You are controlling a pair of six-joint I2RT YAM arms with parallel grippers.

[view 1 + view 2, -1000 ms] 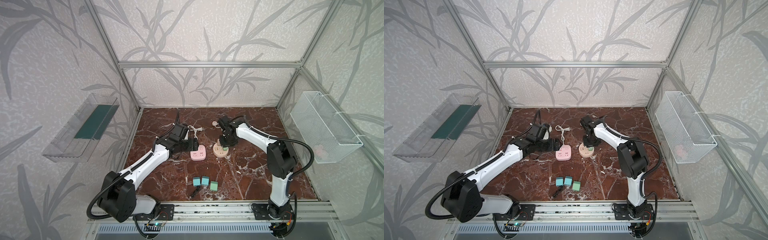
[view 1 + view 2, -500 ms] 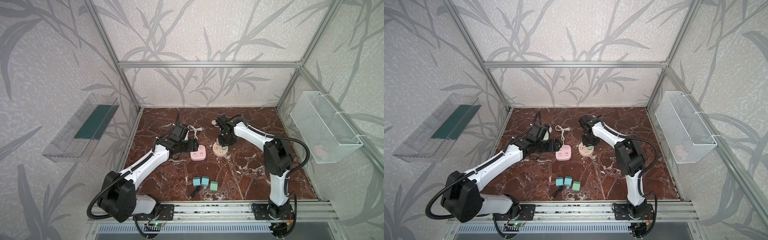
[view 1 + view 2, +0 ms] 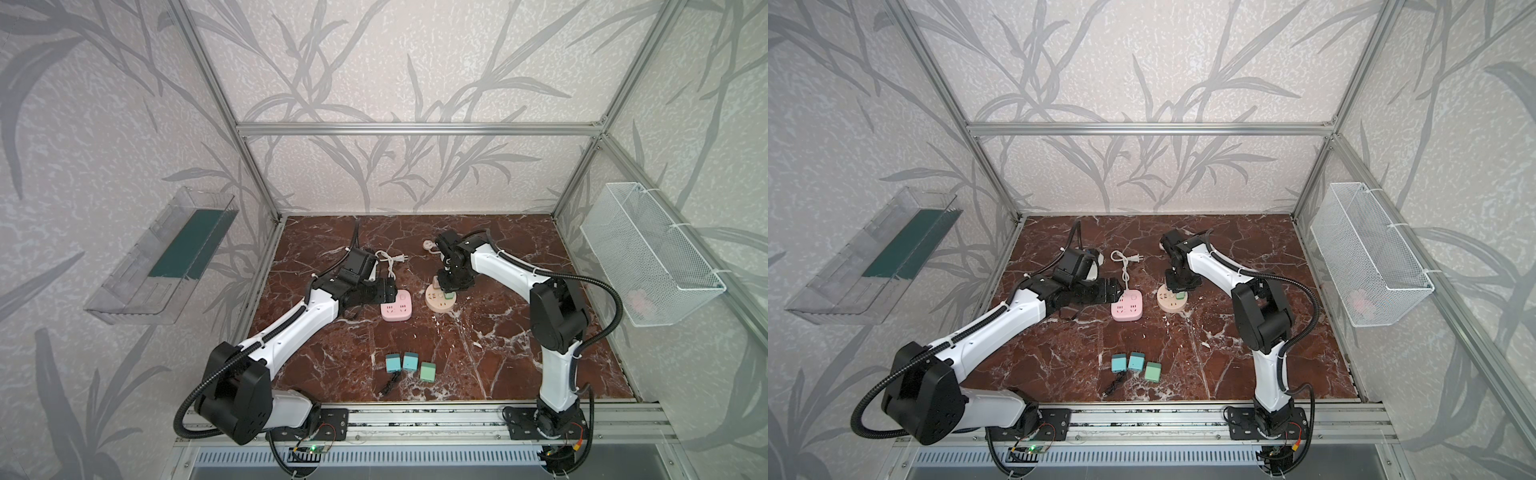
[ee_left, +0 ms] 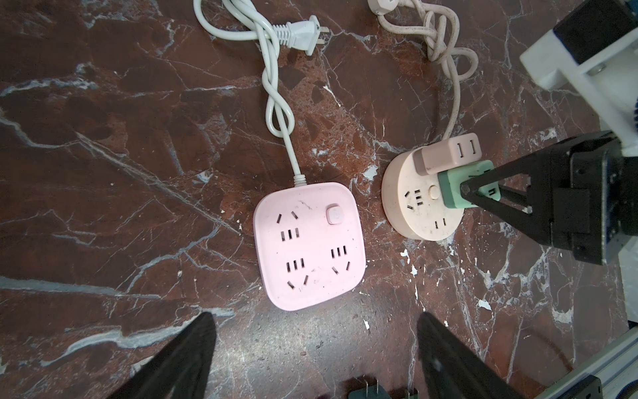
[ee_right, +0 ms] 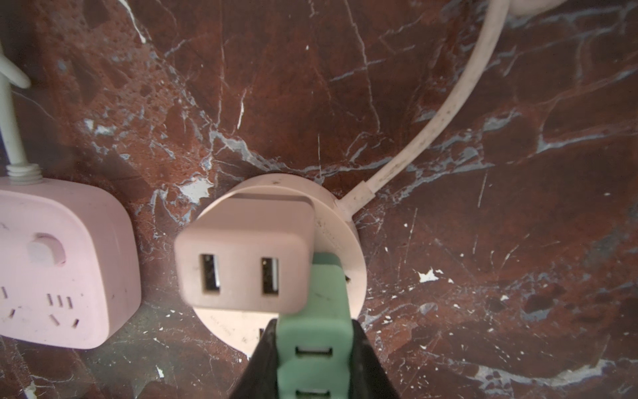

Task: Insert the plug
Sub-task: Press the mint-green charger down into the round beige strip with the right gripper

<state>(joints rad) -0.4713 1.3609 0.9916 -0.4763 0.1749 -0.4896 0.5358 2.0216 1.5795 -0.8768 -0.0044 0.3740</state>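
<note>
My right gripper (image 5: 313, 328) is shut on a mint-green plug (image 5: 316, 304), gripping its two sides. In both top views the right gripper (image 3: 451, 286) (image 3: 1179, 286) stands over a round beige power strip (image 3: 436, 305) (image 3: 1167, 306). The green plug (image 4: 455, 188) stands on the strip's face (image 4: 414, 214), right beside a beige adapter (image 4: 445, 157) (image 5: 241, 266) that is plugged into it. The green plug's prongs are hidden. My left gripper (image 4: 316, 317) (image 3: 388, 291) is open and empty, held well above the near edge of a pink square power strip (image 4: 309, 245) (image 3: 397, 306).
Three more small plugs (image 3: 410, 362) lie in a row near the front, with a short black cable (image 3: 390, 384) beside them. The strips' cords (image 4: 276, 100) trail toward the back. A wire basket (image 3: 648, 253) hangs on the right wall, a clear tray (image 3: 166, 253) on the left.
My right gripper has come down a little with the green plug onto the round strip. The left arm has not moved.
</note>
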